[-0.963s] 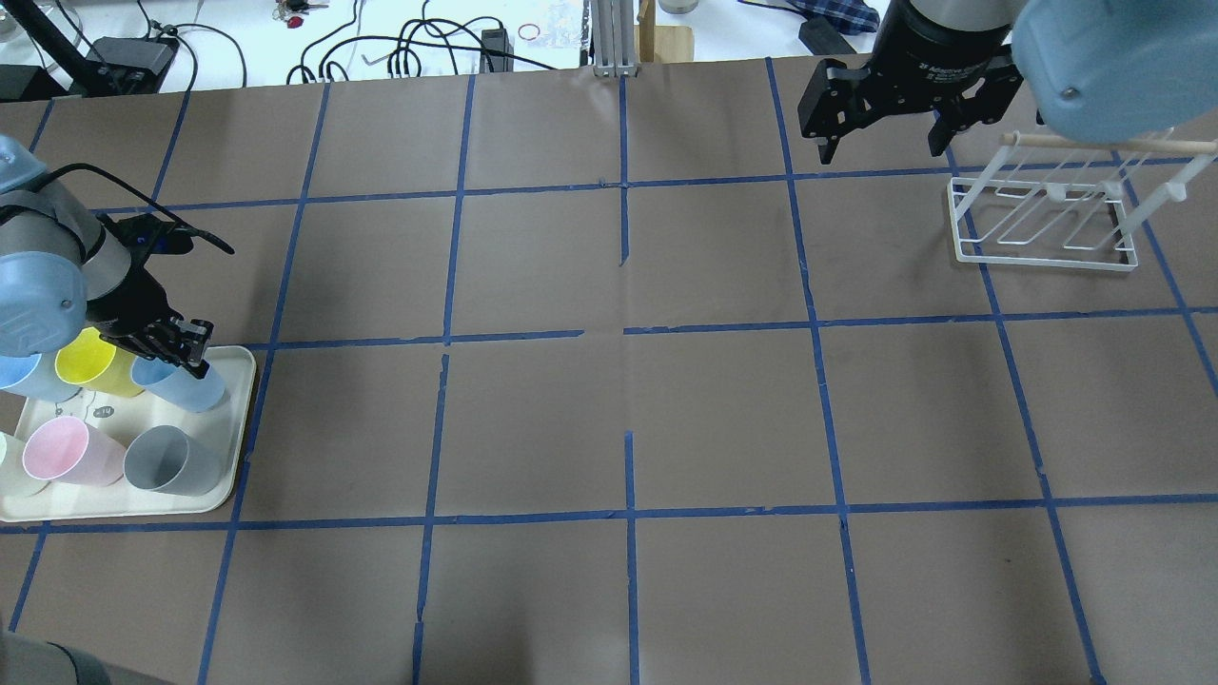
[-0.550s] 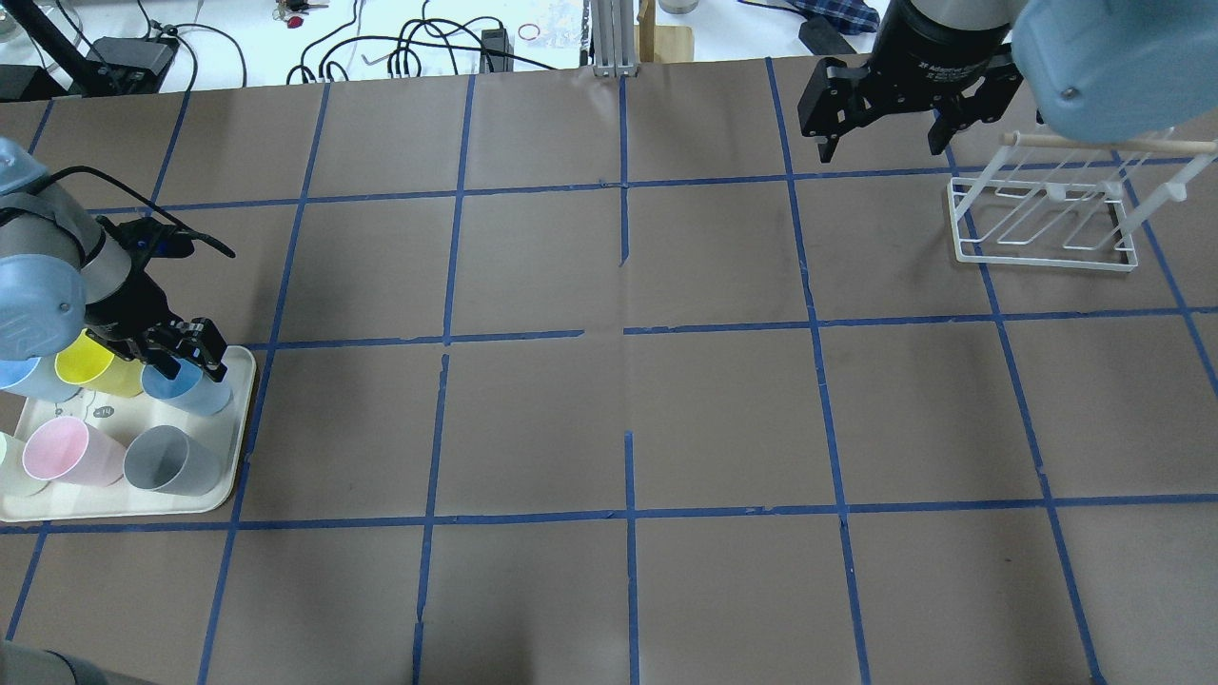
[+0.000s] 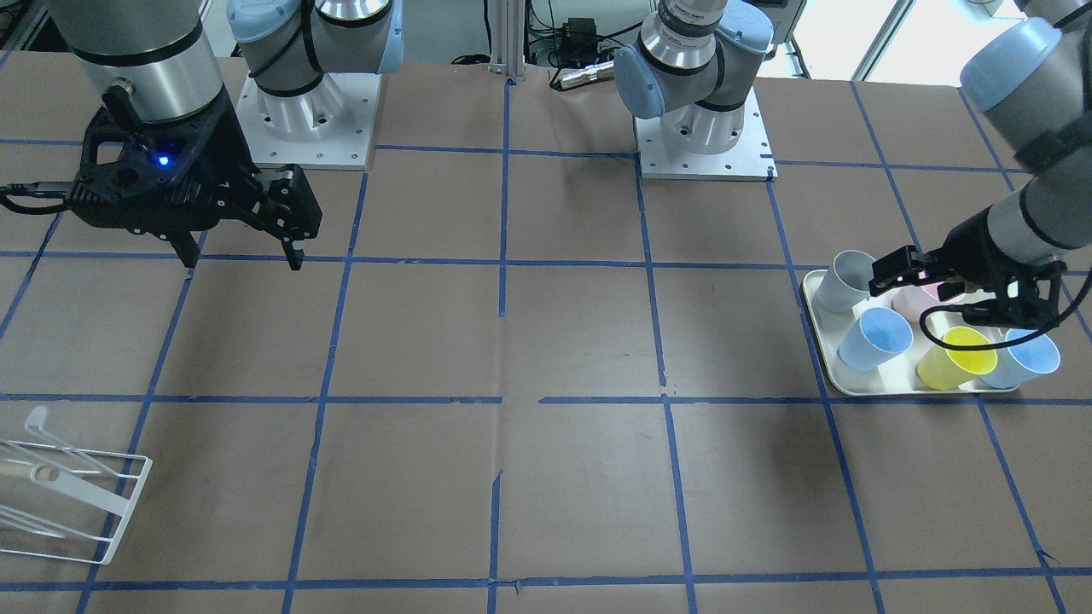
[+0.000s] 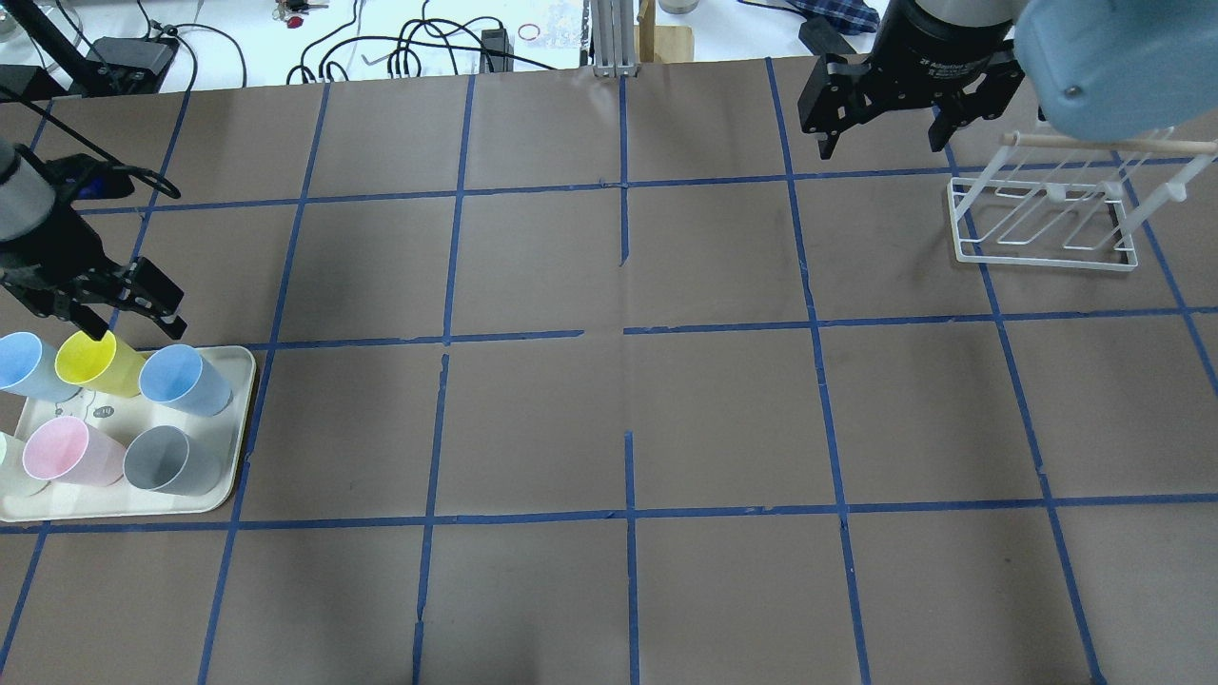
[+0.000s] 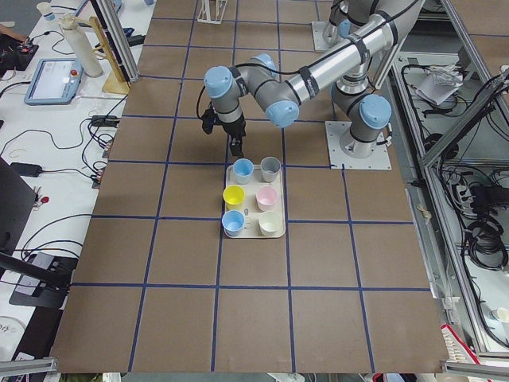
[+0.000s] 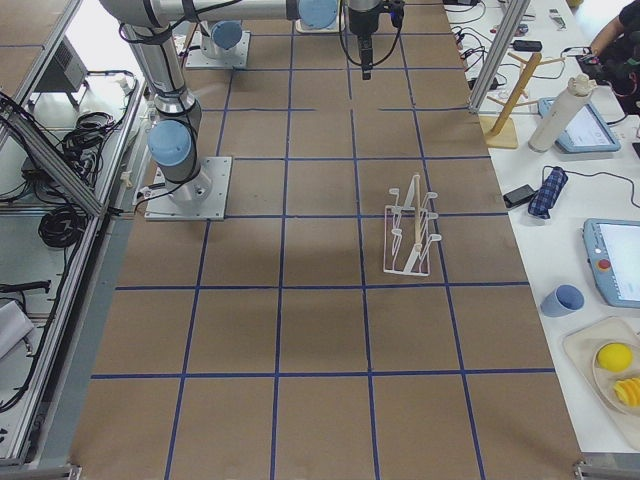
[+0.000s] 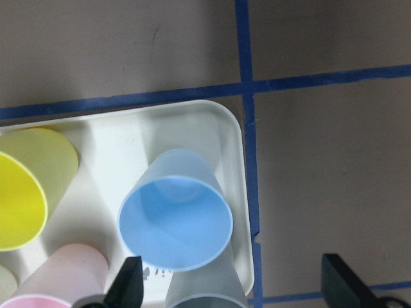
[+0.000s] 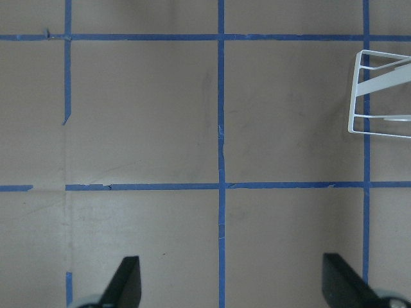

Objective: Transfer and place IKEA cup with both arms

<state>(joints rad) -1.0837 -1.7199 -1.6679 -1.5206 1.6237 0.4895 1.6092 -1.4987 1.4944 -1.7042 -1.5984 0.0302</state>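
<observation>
The IKEA cup (image 4: 186,381) is a pale-blue tumbler that stands in the tray's far corner nearest the table's middle. It also shows in the front-facing view (image 3: 879,337) and fills the left wrist view (image 7: 174,218). An identical blue cup (image 4: 24,366) stands at the tray's other far corner. My left gripper (image 4: 138,328) is open and empty. It hovers above the IKEA cup, apart from it. My right gripper (image 4: 880,143) is open and empty, high over the far right of the table beside the rack.
The cream tray (image 4: 243,428) at the left edge also holds a yellow cup (image 4: 95,362), a pink cup (image 4: 62,452), a grey cup (image 4: 171,461) and a cream cup. A white wire rack (image 4: 1042,224) stands at the far right. Blue tape lines grid the brown table.
My left gripper was down at the blue cup's rim. It has opened and lifted straight up. The cup stays on the tray. The right arm has not moved.
</observation>
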